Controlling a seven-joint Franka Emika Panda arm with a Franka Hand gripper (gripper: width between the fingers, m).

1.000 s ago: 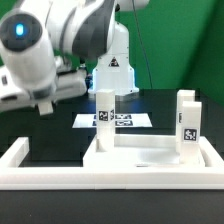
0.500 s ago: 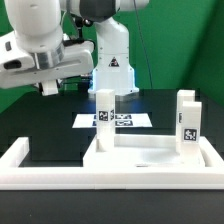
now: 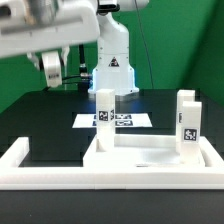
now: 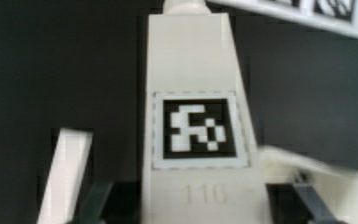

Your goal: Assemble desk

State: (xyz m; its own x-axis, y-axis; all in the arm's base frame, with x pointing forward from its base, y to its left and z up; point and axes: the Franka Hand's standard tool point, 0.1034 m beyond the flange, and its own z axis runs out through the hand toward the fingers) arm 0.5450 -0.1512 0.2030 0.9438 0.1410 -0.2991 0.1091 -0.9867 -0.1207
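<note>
the pincer (image 4: 197, 200) pinches a short white plastic block leg with a black-and-white square tag (image 4: 197, 110). in the wrist view, one dark finger (image 4: 101, 202) stands at each side of the leg's near end. the leg reaches away from the pincer, with its tag facing the camera.

the wrist view shows this grip from close by. behind the leg it shows only the black desk (image 4: 51, 70), some blurred white edges and a bit of printed tags in one corner.

the exterior view does not show the grip clearly. the white robot arm (image 3: 40, 30) hangs high at the exterior view's left, well above the desk, and i cannot make out the held leg there. this view gives the rest of the scene instead. the white plastic rectangular tabletop panel with raised rim (image 3: 150, 155) lies flat on the desk, well apart from the pincer. three other white block legs stand upright on it, one at its far left corner (image 3: 105, 108) and two at its right side (image 3: 187, 122). the marker board (image 3: 125, 121) lies flat behind the panel. the long low white barrier wall (image 3: 20, 160) runs in front of the panel and along its left.
</note>
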